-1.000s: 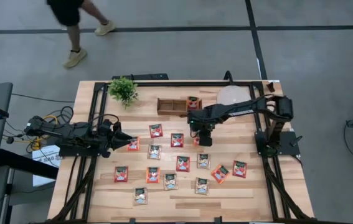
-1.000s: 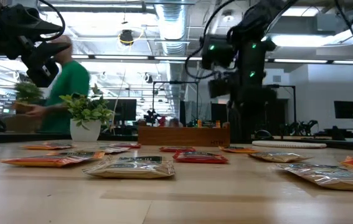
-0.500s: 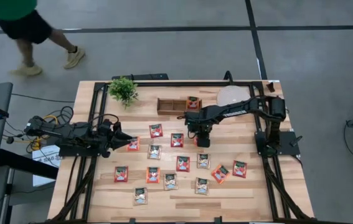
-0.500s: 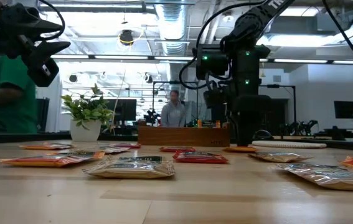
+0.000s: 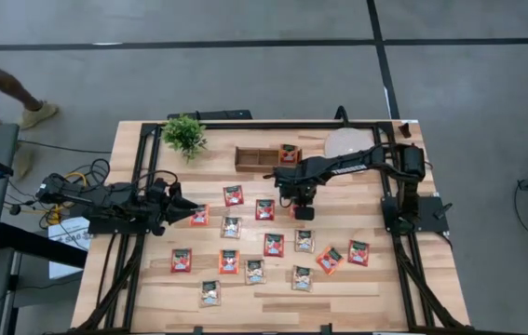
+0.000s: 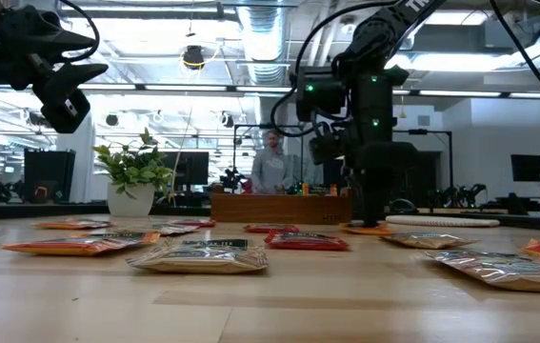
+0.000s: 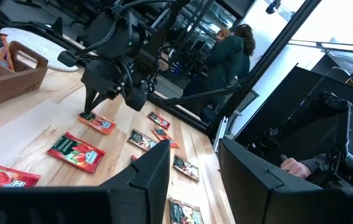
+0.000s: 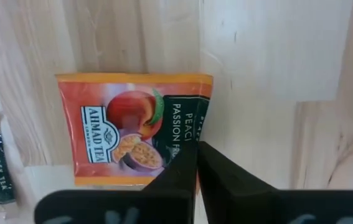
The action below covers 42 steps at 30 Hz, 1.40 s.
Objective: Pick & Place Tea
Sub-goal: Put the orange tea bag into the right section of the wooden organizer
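Note:
Several flat tea sachets, red, orange and pale, lie spread over the wooden table (image 5: pixel 366 288). My right gripper (image 5: pixel 301 208) points down, shut on an orange sachet (image 8: pixel 132 134) at mid-table; the same sachet (image 6: pixel 370 229) shows under the fingers in the low view and as an orange sachet (image 7: pixel 99 123) in the left wrist view. One red sachet (image 5: pixel 289 154) stands in the brown tray (image 5: pixel 256 158). My left gripper (image 7: pixel 195 165) waits open and level at the table's left side, its tips near a red sachet (image 5: pixel 199 216). My right gripper has its two fingers closed together on the orange sachet's edge strip (image 8: pixel 195 127), beside the dark printed panel. The fingers come from above, pointing down. The sachet lies flat on the table. The fingertips (image 8: pixel 185 168) hide how much of the edge sits between them.
A small potted plant (image 5: pixel 185 135) stands at the far left and a round pale disc (image 5: pixel 345 142) at the far right. Black frame rails (image 5: pixel 403 270) run along both table sides. People move in the room beyond the table.
My right arm has lowered a little and its gripper has closed on the orange sachet, which still lies on the table. A person beyond the far edge has walked off to the left.

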Tool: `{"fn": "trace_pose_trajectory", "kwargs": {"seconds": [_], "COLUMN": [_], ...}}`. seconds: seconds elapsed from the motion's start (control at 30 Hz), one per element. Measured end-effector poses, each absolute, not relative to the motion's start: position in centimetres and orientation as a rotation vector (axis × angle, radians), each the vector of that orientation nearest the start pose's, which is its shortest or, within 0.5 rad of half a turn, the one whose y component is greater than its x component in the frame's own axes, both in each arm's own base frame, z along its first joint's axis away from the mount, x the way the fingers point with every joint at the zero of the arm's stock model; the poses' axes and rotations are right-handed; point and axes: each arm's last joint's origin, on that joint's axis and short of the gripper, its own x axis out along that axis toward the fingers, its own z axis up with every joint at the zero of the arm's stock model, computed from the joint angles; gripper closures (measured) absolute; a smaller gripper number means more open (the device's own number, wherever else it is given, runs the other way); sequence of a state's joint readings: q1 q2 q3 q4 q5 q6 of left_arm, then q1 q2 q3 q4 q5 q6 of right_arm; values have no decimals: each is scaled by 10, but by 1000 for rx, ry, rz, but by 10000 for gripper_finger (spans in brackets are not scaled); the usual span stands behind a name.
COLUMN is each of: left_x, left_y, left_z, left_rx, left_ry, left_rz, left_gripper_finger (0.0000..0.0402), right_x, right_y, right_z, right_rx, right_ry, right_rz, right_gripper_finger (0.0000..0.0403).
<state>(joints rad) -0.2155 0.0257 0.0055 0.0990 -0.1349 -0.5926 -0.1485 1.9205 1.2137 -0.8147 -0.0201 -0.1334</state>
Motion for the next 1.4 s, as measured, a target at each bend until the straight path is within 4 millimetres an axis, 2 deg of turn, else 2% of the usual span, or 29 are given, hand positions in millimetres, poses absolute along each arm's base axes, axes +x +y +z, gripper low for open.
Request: {"fn": "trace_pose_trajectory", "kwargs": {"seconds": [0.13,0.27,0.6,0.73,0.83,0.97,1.17,1.4], "left_x": [97,97,97,97,97,97,97,97], "left_y": [-17,-17,-17,-17,-17,-17,-17,-17], "left_z": [173,173,173,173,173,173,173,173], "left_rx": [-606,-606,-605,-605,-605,-605,-605,-602], "left_ry": [-51,-51,-51,-51,-51,-51,-51,-51], "left_rz": [-101,-101,-101,-101,-101,-101,-101,-100], "left_gripper_finger": [273,273,273,273,273,273,273,273], "right_x": [336,342,368,371,372,368,363,366], "right_y": [-49,-47,-50,-60,-73,-95,-124,-138], "right_z": [145,162,239,269,283,286,276,269], "right_rx": [26,1,-147,-238,-282,-294,-263,-273], "right_ry": [1553,1570,1485,1449,1420,1432,1481,1478], "right_rz": [2,-2,-14,-75,-118,-152,-176,-176], "right_gripper_finger": [401,401,402,403,403,403,403,403]}}
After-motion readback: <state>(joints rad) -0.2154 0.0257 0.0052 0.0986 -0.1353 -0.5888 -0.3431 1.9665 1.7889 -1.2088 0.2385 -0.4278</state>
